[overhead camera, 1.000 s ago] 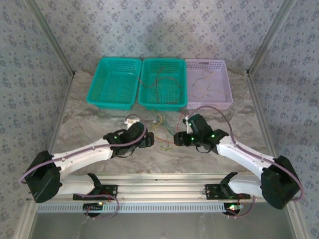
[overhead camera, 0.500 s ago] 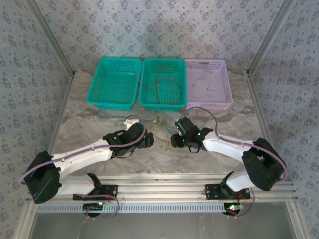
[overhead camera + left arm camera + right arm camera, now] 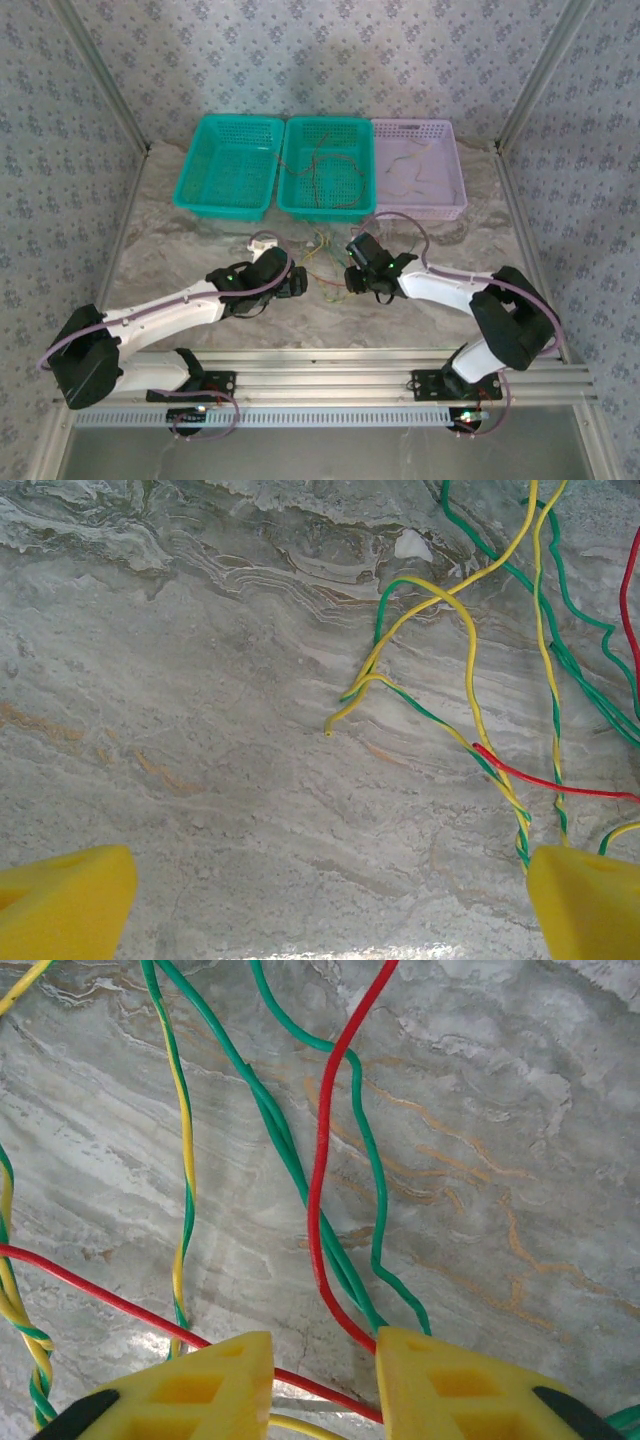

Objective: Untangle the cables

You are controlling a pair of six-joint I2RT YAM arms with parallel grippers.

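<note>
- Where the two arms meet, a tangle of cables (image 3: 322, 262) is laid on the marble counter (image 3: 200, 250), between the left end effector (image 3: 297, 285) and the right end effector (image 3: 352, 282).
- The left end effector (image 3: 325, 910) is spread wide above bare counter; a yellow cable (image 3: 470, 650) and twisted green-and-yellow strands are seen near its right pad.
- The right end effector (image 3: 323, 1375) is held narrowly apart, low over the tangle; a red cable (image 3: 322, 1190) and a green cable (image 3: 290, 1150) are led to the tip of its right pad, and another red cable crosses the gap between its pads.
- More cables are seen in the middle basket (image 3: 325, 121) and the lilac basket (image 3: 412, 124) behind.
</note>
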